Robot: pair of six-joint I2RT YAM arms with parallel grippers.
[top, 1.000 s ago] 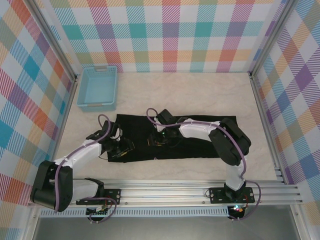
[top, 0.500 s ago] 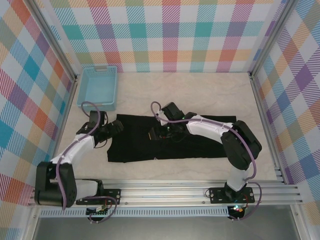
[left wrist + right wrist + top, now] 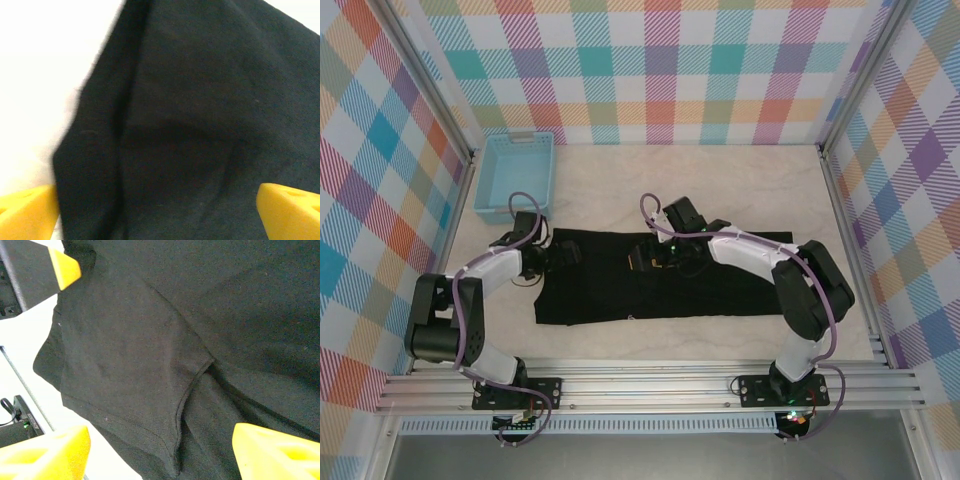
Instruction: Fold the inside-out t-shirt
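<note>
The inside-out t-shirt (image 3: pixel 720 295) lies flat on the table as a black, wide rectangle. My left gripper (image 3: pixel 568 256) hovers over its left edge and is open; in the left wrist view (image 3: pixel 160 215) its yellow fingertips (image 3: pixel 27 212) stand far apart with black cloth (image 3: pixel 200 100) lying below them. My right gripper (image 3: pixel 642 260) is over the shirt's middle near the far edge, also open (image 3: pixel 160 455). Beneath it the cloth (image 3: pixel 125 340) shows a sleeve hem (image 3: pixel 192 385) folded onto the body. Neither gripper holds anything.
A light blue basket (image 3: pixel 515 175) stands at the back left, just beyond the left gripper. Pale table surface (image 3: pixel 720 190) stretches behind the shirt and to its right. Checkered walls close in three sides, and a metal rail (image 3: pixel 660 385) runs along the near edge.
Both grippers have opened and let go of the cloth. The left gripper moved from the shirt's near-left corner up to its far-left edge. The right gripper drew back slightly to the right.
</note>
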